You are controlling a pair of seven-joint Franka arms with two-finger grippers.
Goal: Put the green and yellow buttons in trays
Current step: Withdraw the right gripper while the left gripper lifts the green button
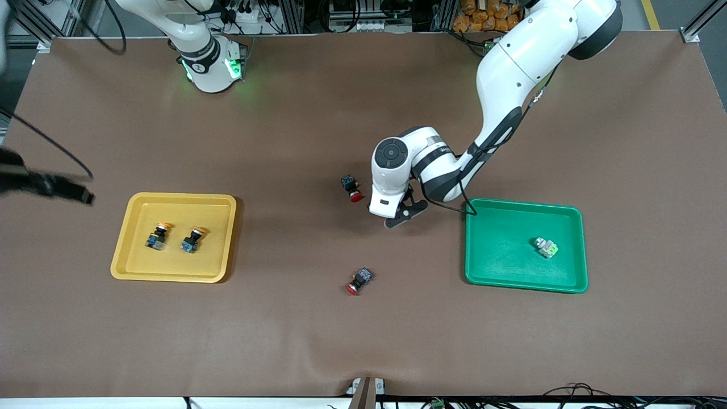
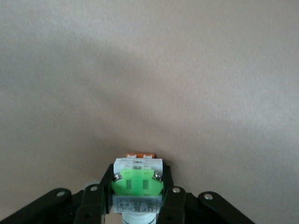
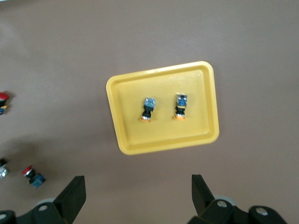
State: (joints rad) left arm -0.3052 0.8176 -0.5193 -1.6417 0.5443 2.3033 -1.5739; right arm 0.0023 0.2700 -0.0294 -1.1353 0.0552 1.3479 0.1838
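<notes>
My left gripper point(image 2: 136, 191) is shut on a grey-white button with a light-green cap point(image 2: 137, 179). In the front view that gripper point(image 1: 398, 218) is low over the mat between a red-capped button and the green tray point(image 1: 500, 267), and its hand hides the button. A second green button point(image 1: 546, 247) lies in the green tray. Two orange-yellow-capped buttons point(image 1: 157, 236) point(image 1: 193, 240) lie in the yellow tray point(image 1: 176, 199). My right gripper point(image 3: 138, 191) is open and empty, high above the mat beside the yellow tray point(image 3: 163, 137), whose two buttons point(image 3: 148, 109) point(image 3: 180, 106) show below it.
Two black-and-blue buttons with red caps lie on the brown mat: one point(image 1: 352, 188) beside the left hand, one point(image 1: 359, 280) nearer the front camera. A dark cabled shape point(image 1: 51, 186) juts in at the right arm's end of the table.
</notes>
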